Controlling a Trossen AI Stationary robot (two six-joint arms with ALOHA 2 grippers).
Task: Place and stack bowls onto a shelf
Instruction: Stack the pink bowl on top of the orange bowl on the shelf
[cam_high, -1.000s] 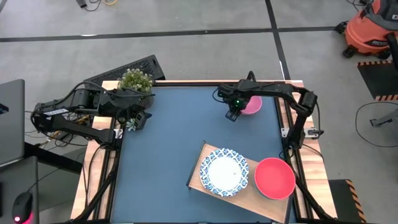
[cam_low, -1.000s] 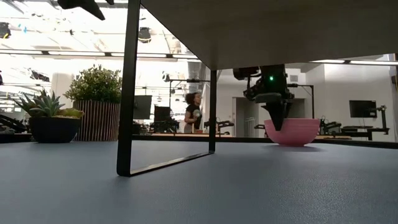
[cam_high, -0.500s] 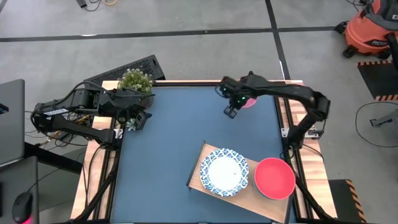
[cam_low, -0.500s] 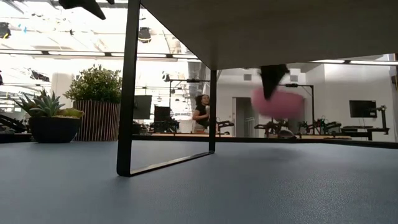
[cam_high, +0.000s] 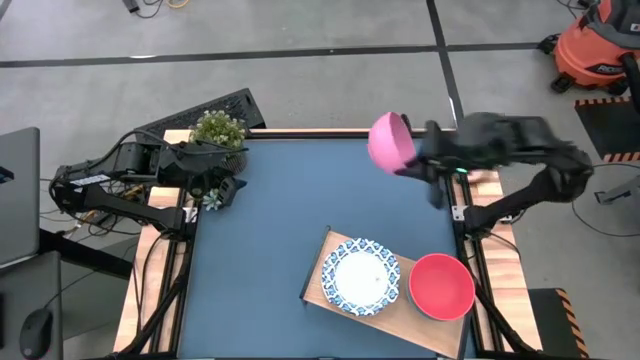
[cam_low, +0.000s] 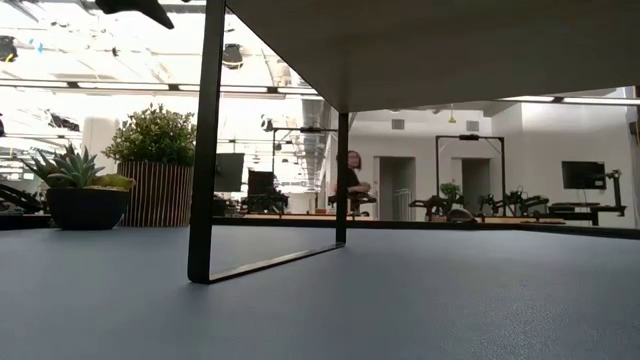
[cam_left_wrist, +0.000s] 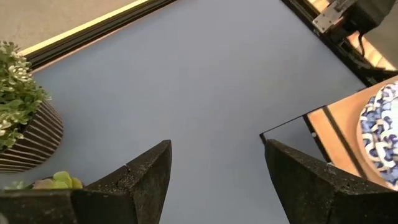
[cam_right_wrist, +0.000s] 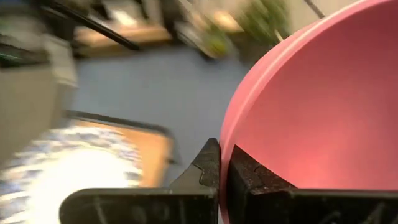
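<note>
While motion is blurring your right claw (cam_high: 432, 168), it is pinching the rim of the pink bowl (cam_high: 391, 141) above the table's (cam_high: 270, 220) far right corner. Your left claw (cam_left_wrist: 214, 180) is waiting open beside the plant (cam_high: 218, 128). Patterned plate (cam_high: 360, 277) and red bowl (cam_high: 441, 286) are sitting on the shelf (cam_high: 320, 281).

Our right arm is raised over the table's far right corner, bent back toward its base, wrist tipped. Right gripper (cam_right_wrist: 221, 167) fingers pinched tight on the pink bowl (cam_high: 390, 141) rim, bowl held up in the air & tilted. Our left arm is folded high above the table's left edge; left gripper (cam_left_wrist: 214, 171) fingers spread wide, holding nothing.
</note>
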